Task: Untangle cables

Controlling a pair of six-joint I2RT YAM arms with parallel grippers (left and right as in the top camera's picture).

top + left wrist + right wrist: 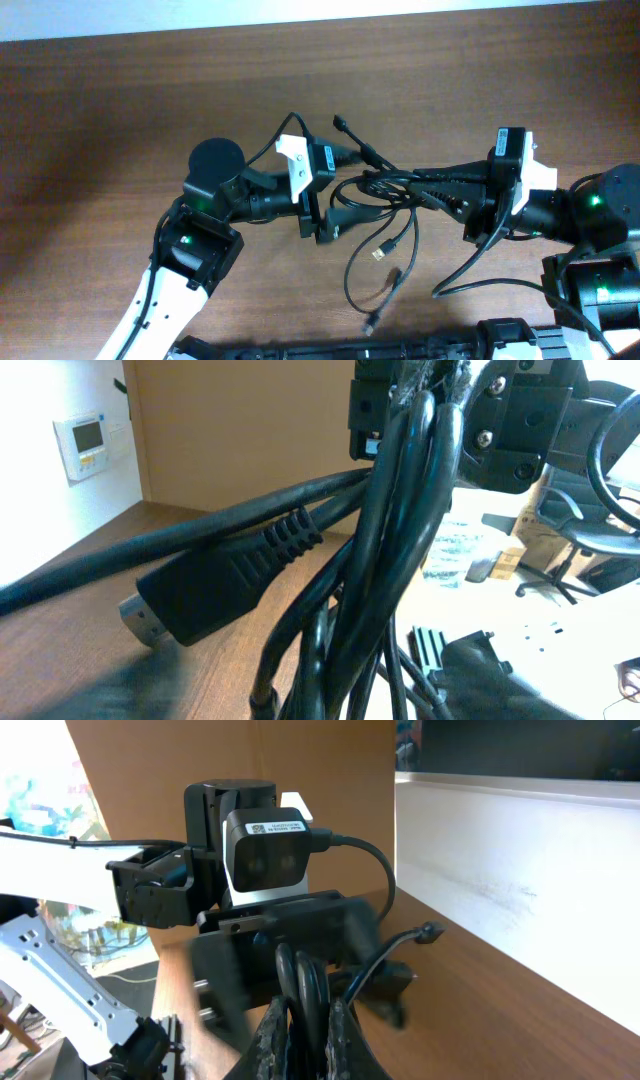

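Observation:
The cables (385, 185) are thin black cords in one tangled bundle, between my two grippers above the brown table (150, 90). My left gripper (335, 222) is open at the bundle's left side. My right gripper (432, 192) is shut on its right side. Loose loops (390, 275) hang toward the front, with small plug ends (380, 253). In the left wrist view the cords (400, 560) run up to the right gripper (510, 420), and a thick plug (205, 595) lies beside them. In the right wrist view my fingers (303, 1040) pinch the cords (300, 982).
One plug end (340, 122) sticks out behind the bundle and another (370, 325) lies near the front edge. The left arm's wrist camera (265, 850) faces the right wrist at close range. The arm bases stand at the front left and front right.

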